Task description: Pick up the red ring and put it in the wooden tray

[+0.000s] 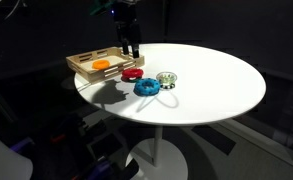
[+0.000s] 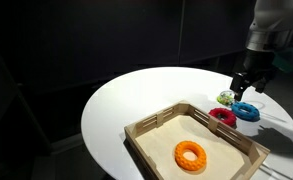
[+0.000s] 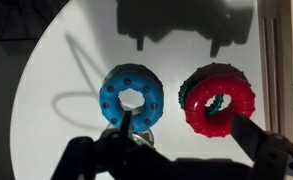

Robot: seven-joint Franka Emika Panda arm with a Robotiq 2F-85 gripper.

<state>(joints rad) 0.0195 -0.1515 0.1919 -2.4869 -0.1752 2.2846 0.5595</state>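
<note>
Hovering over a round white counter [image 1: 221,85], the gripper [image 1: 132,50] is spread wide and holds nothing. In the wrist view the gripper [image 3: 191,135] enters from 6 o'clock, and its two dark fingers stand well apart. One finger [image 3: 126,128] crosses the lower edge of the blue ring [image 3: 132,95]. The other sits at 5 o'clock of the red ring [image 3: 217,98]. Neither finger touches a ring.

The red ring lies on top of a green ring, outside the tray, with the green showing through its centre. It sits at 3 o'clock of the blue ring, just beside it, with a thin strip of white showing between them.

In an exterior view the red ring [image 1: 133,73] is directly below the gripper. The blue ring [image 1: 146,87] is at its 5 o'clock. A small pale, greenish ring-shaped piece [image 1: 166,78] is at its 3 o'clock. The wooden tray [image 1: 81,65] stands at its 10 o'clock, near the counter's rim, and holds an orange ring [image 1: 101,64].

In an exterior view from the tray side, the wooden tray [image 2: 156,122] fills the foreground on the counter [image 2: 136,100], with the orange ring [image 2: 191,155] lying inside. The red ring [image 2: 223,116] is just past the tray's far corner. The blue ring [image 2: 247,111] is at 3 o'clock of the red ring, and the pale piece [image 2: 226,98] is at its 12 o'clock. The gripper [image 2: 248,85] hangs above them.
</note>
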